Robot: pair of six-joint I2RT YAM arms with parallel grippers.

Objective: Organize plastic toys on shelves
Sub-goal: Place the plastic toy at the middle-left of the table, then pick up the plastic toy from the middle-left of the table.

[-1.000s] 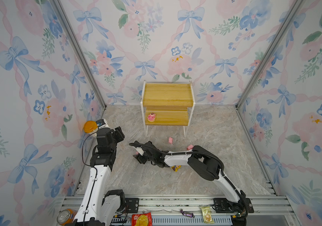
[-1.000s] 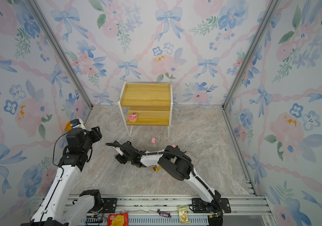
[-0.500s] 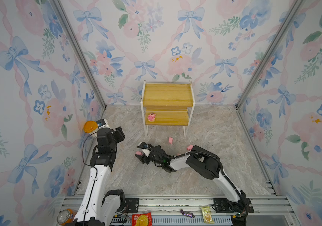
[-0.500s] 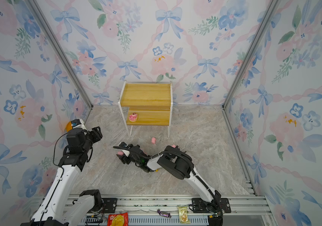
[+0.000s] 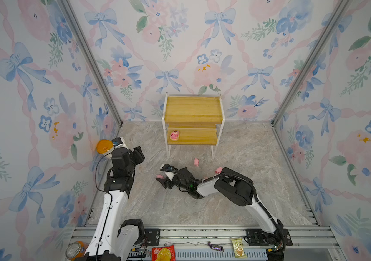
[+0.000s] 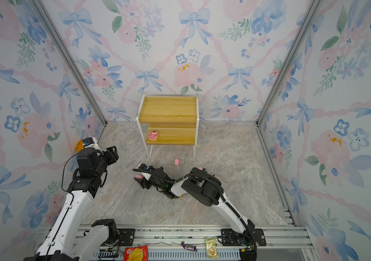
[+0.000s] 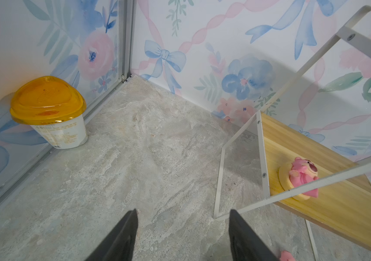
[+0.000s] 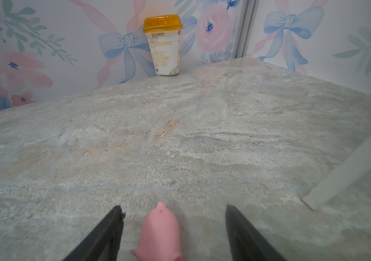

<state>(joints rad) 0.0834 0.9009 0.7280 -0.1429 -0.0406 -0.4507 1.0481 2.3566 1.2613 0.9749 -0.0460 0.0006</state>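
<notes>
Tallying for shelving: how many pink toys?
4: pink figure on lower shelf; loose pig on floor; another pig beside right arm; last pig at right gripper. Arm may hide more.

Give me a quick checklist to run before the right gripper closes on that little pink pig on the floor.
1. Right gripper open: ok.
2. Small pink pig between its jaws, untouched: ok.
3. Jaws low enough to grip: cannot tell.
4. Left gripper open, empty, clear of the pig: ok.
5. Lower shelf board has room beside the pink toy on round base: ok.
</notes>
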